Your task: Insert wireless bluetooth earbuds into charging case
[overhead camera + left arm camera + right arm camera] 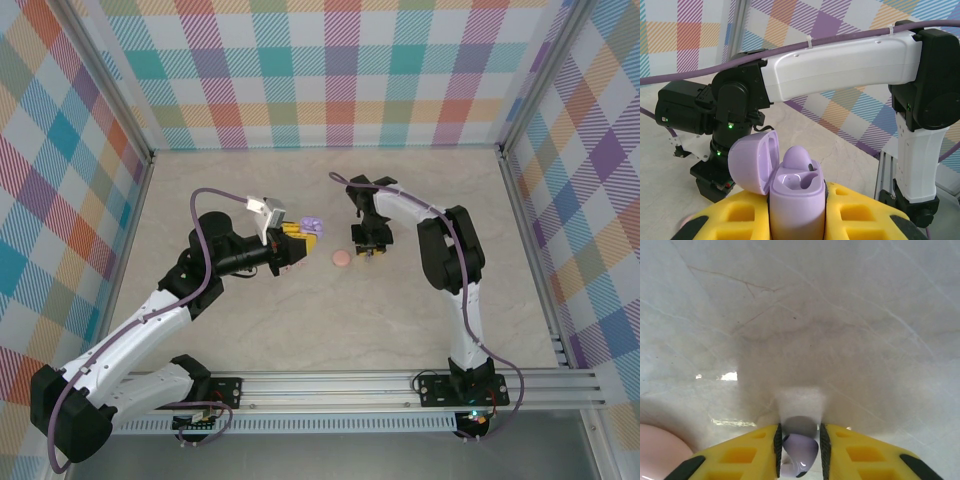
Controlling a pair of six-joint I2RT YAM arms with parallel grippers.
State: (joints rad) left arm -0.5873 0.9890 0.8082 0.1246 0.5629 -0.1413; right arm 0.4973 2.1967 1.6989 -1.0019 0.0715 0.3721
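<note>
My left gripper (298,240) is shut on a purple charging case (795,197), held upright between its yellow fingers (865,215). The case's lid (751,160) hangs open to the left. One purple earbud (799,156) sits in the far socket; the near socket is empty. In the top view the case (311,223) is left of the right gripper (368,248). My right gripper (799,442) is closing on a second purple earbud (800,451), just above the table, its shadow directly below.
A pink round disc (341,258) lies on the table between the two grippers, and shows at the lower left of the right wrist view (660,450). The right arm (840,65) crosses close in front of the left wrist camera. Plaid walls enclose the table.
</note>
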